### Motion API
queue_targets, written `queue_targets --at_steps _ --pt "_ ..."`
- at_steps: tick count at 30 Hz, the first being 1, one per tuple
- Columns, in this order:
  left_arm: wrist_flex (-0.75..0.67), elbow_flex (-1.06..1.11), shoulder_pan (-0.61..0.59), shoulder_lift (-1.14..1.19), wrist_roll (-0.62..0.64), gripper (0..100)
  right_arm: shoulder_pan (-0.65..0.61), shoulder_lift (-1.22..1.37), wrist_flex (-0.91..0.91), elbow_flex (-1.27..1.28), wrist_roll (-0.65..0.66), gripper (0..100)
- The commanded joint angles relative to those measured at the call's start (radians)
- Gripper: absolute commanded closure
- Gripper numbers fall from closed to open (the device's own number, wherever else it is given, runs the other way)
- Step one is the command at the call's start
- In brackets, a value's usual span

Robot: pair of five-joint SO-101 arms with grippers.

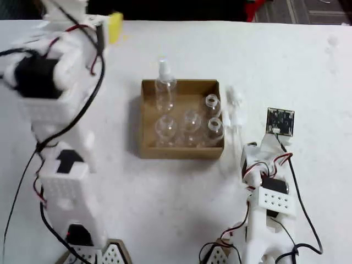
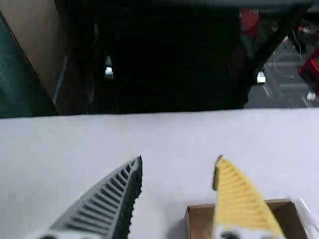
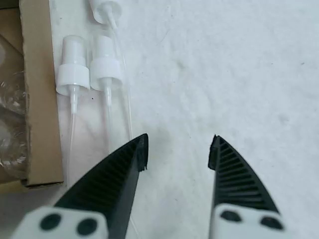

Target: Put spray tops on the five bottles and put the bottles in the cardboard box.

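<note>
From the high view we see the cardboard box (image 1: 181,151) near the middle of the white table (image 1: 165,209), with all five clear bottles standing inside it. The far-left bottle (image 1: 165,88) wears a spray top, while the other four bottles (image 1: 191,122) have bare necks. Loose spray tops (image 1: 234,113) lie on the table just beside the box's right wall. The left arm (image 1: 55,110) rises at the left, well apart from the box, and the right arm (image 1: 267,190) sits near the box's right front corner.

In the left wrist view we find the left claw (image 2: 179,162) with its grey and yellow fingers spread apart and nothing between them. It hangs above the table, with a corner of the box just behind the yellow finger.

In the right wrist view the right claw (image 3: 179,142) is likewise spread and empty over bare table. Two spray tops lie side by side just beside the box's wall, their dip tubes running toward the claw, and we make out a third one farther on
</note>
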Motion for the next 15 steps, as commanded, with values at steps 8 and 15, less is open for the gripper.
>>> queue_targets --at_steps 8,15 --pt "0.006 0.474 -0.031 -0.510 -0.014 96 -0.001 -0.008 -0.012 -0.006 0.015 81.8" --pt "-0.180 0.911 -0.065 -0.796 -0.015 98 -0.001 -0.008 -0.012 -0.006 0.015 81.8"
